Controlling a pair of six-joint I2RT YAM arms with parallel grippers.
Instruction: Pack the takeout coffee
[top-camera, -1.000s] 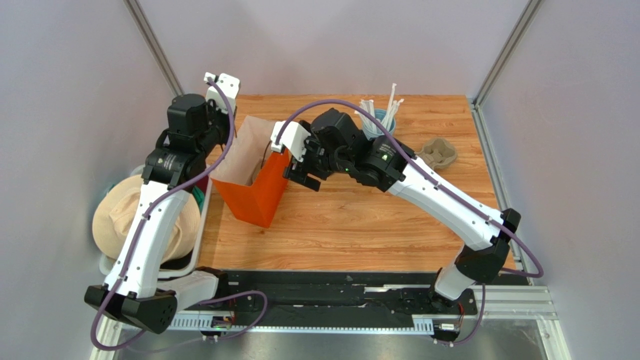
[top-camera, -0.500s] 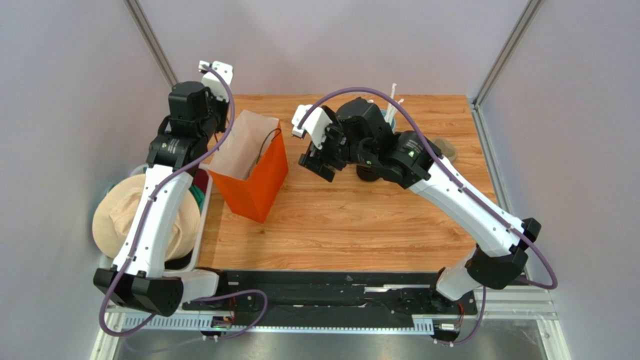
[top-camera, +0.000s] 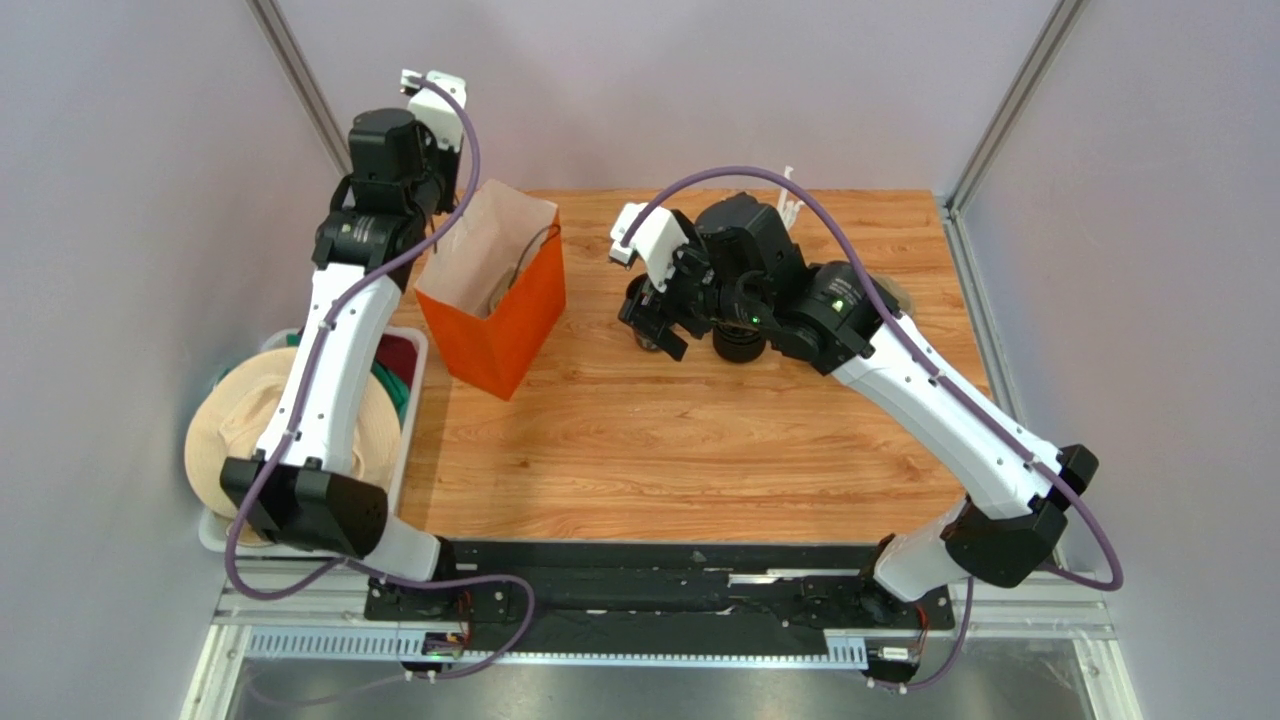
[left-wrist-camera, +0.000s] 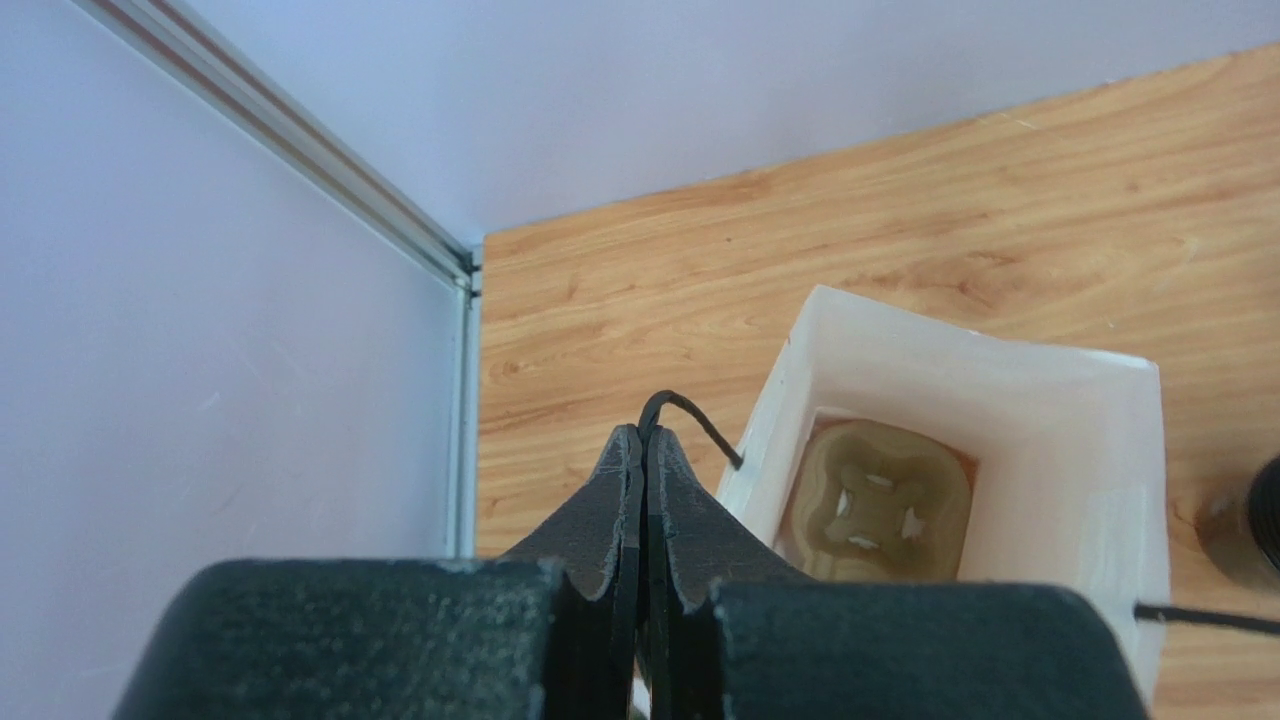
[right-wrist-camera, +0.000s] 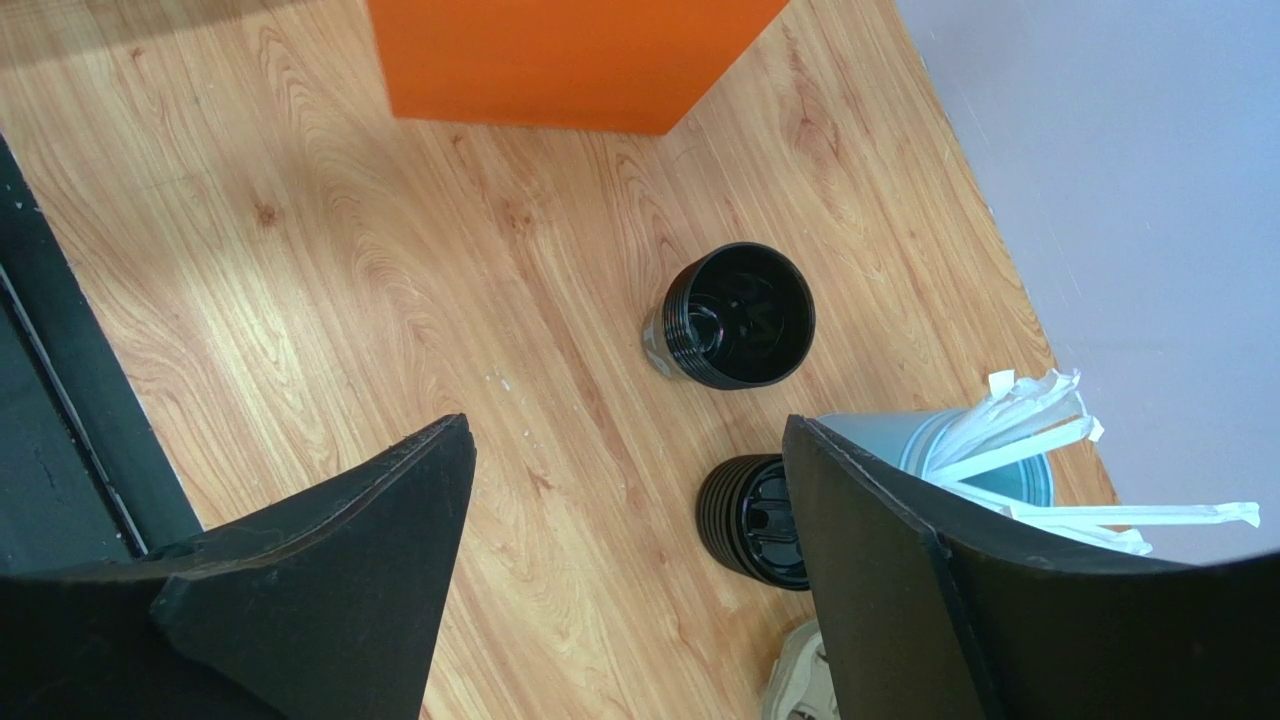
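Note:
A stack of small dark cups, open with no lid, stands on the wood between the orange bag (right-wrist-camera: 571, 60) and my right gripper (right-wrist-camera: 624, 435). That gripper hangs above the table, open and empty, a little short of the cups. A stack of black lids stands by its right finger. My left gripper (left-wrist-camera: 646, 438) is shut on the bag's black cord handle (left-wrist-camera: 699, 420) and holds the bag (top-camera: 496, 300) open. In the top view my right gripper (top-camera: 657, 318) hovers right of the bag.
A cardboard cup tray (left-wrist-camera: 879, 503) lies on the bag's floor. A pale blue cup of white straws (right-wrist-camera: 977, 458) and another cardboard tray (right-wrist-camera: 796, 683) stand behind the cups. A bin with a straw hat (top-camera: 286, 435) sits off the table's left edge.
My right gripper has drawn away from the bag's rim to the right, over the cups, staying open. My left arm has carried the handle and bag toward the back.

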